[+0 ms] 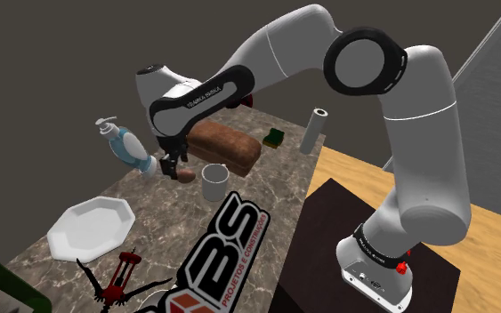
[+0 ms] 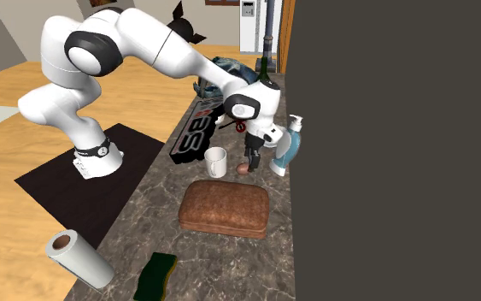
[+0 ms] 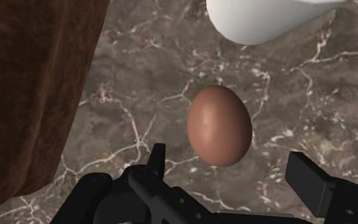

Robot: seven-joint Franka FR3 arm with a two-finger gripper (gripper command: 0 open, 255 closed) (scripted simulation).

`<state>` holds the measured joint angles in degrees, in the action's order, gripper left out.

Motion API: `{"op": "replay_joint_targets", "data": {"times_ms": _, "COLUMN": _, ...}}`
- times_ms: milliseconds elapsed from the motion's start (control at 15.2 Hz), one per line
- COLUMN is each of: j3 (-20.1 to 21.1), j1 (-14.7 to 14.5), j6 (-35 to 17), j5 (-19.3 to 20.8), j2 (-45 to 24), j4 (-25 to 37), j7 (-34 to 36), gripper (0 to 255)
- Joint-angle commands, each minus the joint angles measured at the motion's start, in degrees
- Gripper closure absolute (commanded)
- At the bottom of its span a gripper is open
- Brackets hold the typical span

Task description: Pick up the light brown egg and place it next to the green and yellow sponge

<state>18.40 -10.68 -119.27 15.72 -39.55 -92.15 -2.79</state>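
Although the gripper [image 1: 175, 165] is placed right over the light brown egg [image 3: 220, 125], the egg is not yet held. The jaws are seen wide apart. The egg is found between them, a bit nearer to one finger than to the other, and a gap is left on both sides. The egg seems to be lying on the marble counter [image 3: 139, 76], just below the fingertips. So the first part of the job is judged to be only half done: the egg is lined up, but it is not clamped and not lifted.

A white mug [image 3: 266, 19] is seen just past the egg, ahead of the jaws. A brown loaf [image 3: 31, 89] is seen off to one side of them. The green and yellow sponge [image 2: 156, 275] is found far from the jaws, past the far end of the loaf and near a paper roll [image 2: 80, 258].

Much is left to be done. The jaws have to be shut on the egg, and gently, because a round egg can be rolled away or squeezed out. Then the egg has to be lifted, carried past the loaf, and set down beside the sponge.
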Motion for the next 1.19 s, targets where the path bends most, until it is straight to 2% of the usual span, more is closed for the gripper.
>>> {"op": "replay_joint_targets", "data": {"times_ms": 0, "j3": -0.5, "j1": -0.3, "j6": 0.1, "j5": 0.6, "j2": 0.8, "j4": -1.6, "j7": 1.2, "gripper": 0}}
{"op": "replay_joint_targets", "data": {"times_ms": 396, "j3": -1.3, "j1": -0.4, "j6": -3.8, "j5": 1.6, "j2": -1.5, "j4": -3.3, "j7": 1.9, "gripper": 0}}
{"op": "replay_joint_targets", "data": {"times_ms": 924, "j3": -1.3, "j1": -0.4, "j6": -3.8, "j5": 1.6, "j2": -1.5, "j4": -3.3, "j7": 1.9, "gripper": 0}}
{"op": "replay_joint_targets", "data": {"times_ms": 990, "j3": -1.3, "j1": -0.4, "j6": -3.8, "j5": 1.6, "j2": -1.5, "j4": -3.3, "j7": 1.9, "gripper": 255}}
{"op": "replay_joint_targets", "data": {"times_ms": 1122, "j3": -1.3, "j1": -0.4, "j6": -3.8, "j5": 1.6, "j2": -1.5, "j4": -3.3, "j7": 1.9, "gripper": 255}}
